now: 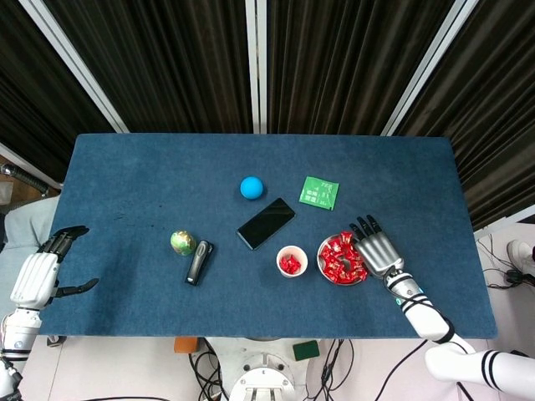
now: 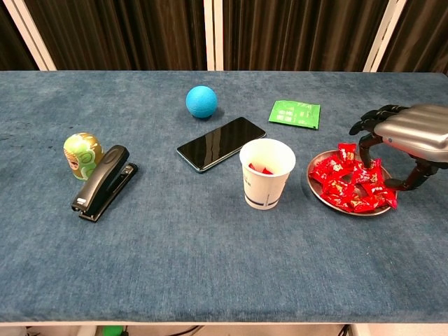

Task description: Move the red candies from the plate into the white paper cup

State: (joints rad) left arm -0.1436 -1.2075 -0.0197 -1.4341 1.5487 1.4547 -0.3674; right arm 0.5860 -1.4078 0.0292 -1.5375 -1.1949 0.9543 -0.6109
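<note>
A wide blue felt-covered table (image 1: pixel 125 175) fills both views, backed by dark pleated curtains (image 1: pixel 167 58). The robot's silver right hand (image 2: pixel 409 133) hangs palm down over the right side of the round metal plate (image 2: pixel 316 190), its dark fingers (image 2: pixel 365 140) spread and curved downward, the tips down among the candies; whether any candy is caught between them I cannot tell. The white left hand (image 1: pixel 38 276) sits off the table's left edge, well apart from everything, fingers apart and empty.

The black smartphone (image 2: pixel 221 143) lies flat near the table's middle, just behind the cup. A black stapler (image 2: pixel 104 183) lies at the left, touching or just beside a small green patterned egg-shaped object (image 2: pixel 82 155). The white paper cup (image 2: pixel 267 173) stands upright just left of the plate, with a few red pieces inside (image 1: pixel 290 265). The pile of red wrapped candies (image 2: pixel 350 187) rests on the plate. A flat green packet (image 2: pixel 295 113) lies behind the plate, and a blue ball (image 2: pixel 201 101) sits behind the phone.
</note>
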